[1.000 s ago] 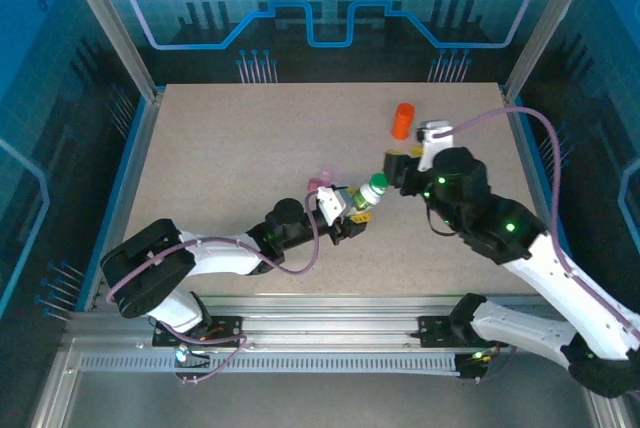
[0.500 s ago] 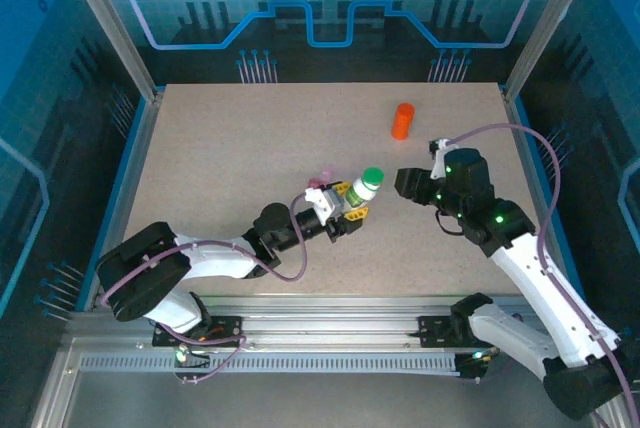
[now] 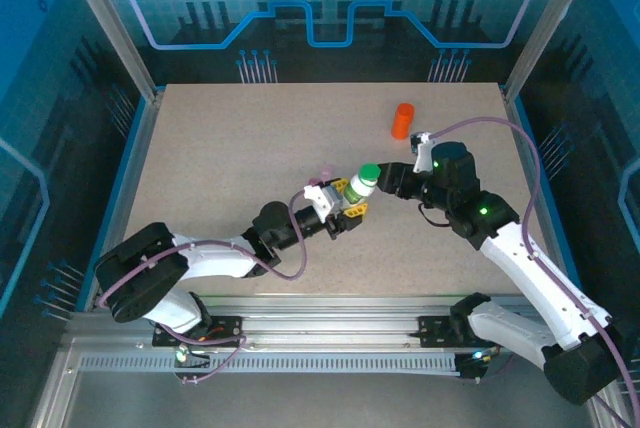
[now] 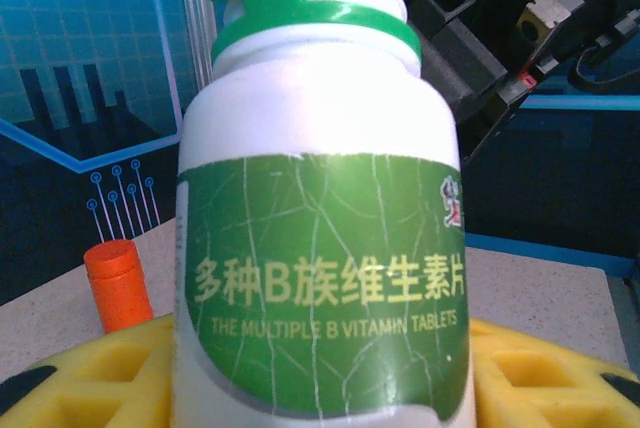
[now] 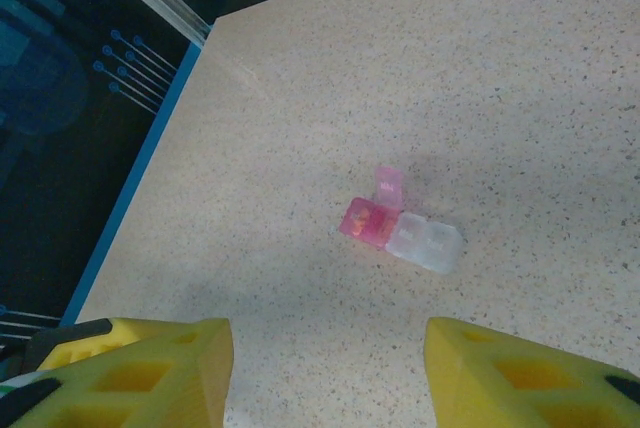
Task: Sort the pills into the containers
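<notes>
Firstly, table (image 3: pixel 220 168): speckled beige top, carrying the orange bottle and the pill box.

Next, my left tool (image 3: pixel 349 209): near the middle of the table, its yellow pads (image 4: pixel 90 378) pressed against either side of a white bottle, pinching it low on the body.

My right tool (image 5: pixel 325 368): just beyond the bottle's cap in the overhead view, jaws spread, bare table showing between the yellow fingers (image 5: pixel 520 373).

White bottle (image 4: pixel 320 248): green label reading "THE MULTIPLE B VITAMIN TABLETS", green cap (image 3: pixel 369 175) on. It is held off the table and tilted, cap pointing toward my right tool.

Orange bottle (image 3: pixel 402 120): upright on the far right part of the table, well apart from both tools.

Pill box (image 5: pixel 402 232): lying flat on the table just beside my left tool, on its far side. Two joined compartments, one pink (image 5: pixel 365 220) and one clear (image 5: pixel 425 244). The pink one's lid (image 5: pixel 390 186) stands open; the clear one appears closed. Contents too small to tell.
</notes>
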You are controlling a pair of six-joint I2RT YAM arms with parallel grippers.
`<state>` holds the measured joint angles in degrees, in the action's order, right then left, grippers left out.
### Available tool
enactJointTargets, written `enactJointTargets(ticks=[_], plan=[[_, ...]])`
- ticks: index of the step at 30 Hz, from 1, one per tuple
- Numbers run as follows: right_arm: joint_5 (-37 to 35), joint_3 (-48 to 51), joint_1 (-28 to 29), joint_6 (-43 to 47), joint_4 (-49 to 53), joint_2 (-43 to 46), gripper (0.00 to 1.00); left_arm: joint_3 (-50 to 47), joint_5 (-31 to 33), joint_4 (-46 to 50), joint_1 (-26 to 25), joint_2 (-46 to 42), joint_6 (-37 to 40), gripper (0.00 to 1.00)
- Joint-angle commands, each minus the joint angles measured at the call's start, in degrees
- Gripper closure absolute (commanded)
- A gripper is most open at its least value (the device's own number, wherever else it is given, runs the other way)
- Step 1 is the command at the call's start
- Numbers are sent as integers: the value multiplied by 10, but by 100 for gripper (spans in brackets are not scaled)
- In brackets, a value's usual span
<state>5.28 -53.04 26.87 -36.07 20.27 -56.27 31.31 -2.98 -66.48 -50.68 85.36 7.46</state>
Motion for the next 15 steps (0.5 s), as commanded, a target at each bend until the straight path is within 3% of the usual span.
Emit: enactJointTargets(ticks=[1,10,15], plan=[[56,-4,41,-5,-38,-6,46,42,-11,76,-3,-1,-2,100],[37,-11,58,5,-28,-13,46,78,7,174,-4,3,1,100],[-17,-13,57,23,2,-7,45,70,21,162,-4,-5,3,100]])
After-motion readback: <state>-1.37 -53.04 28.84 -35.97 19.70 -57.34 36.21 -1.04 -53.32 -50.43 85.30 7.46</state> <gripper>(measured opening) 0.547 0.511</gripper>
